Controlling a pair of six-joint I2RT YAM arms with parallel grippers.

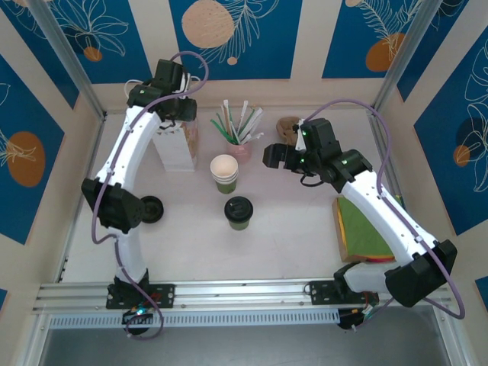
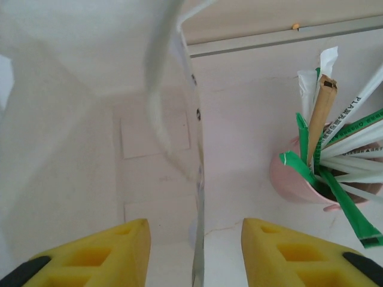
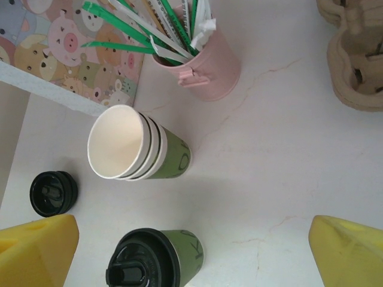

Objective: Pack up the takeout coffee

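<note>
Right tool [image 3: 192, 242] spread wide, green takeout coffee [image 3: 185, 257], black lid [image 3: 142, 264]

Blue leaf-print walls [image 1: 263, 46] (cream-striped), seemingly marbled table [image 1: 290, 236].

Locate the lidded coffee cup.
In the top view, the lidded coffee cup stands mid-table, just on the near side of the stack of lidless cups.

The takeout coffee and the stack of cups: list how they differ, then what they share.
The takeout coffee wears a black lid; the stack of cups is open, showing a cream inside. The takeout coffee is one cup; the stack of cups is several nested. Both have green walls and stand upright.
</note>
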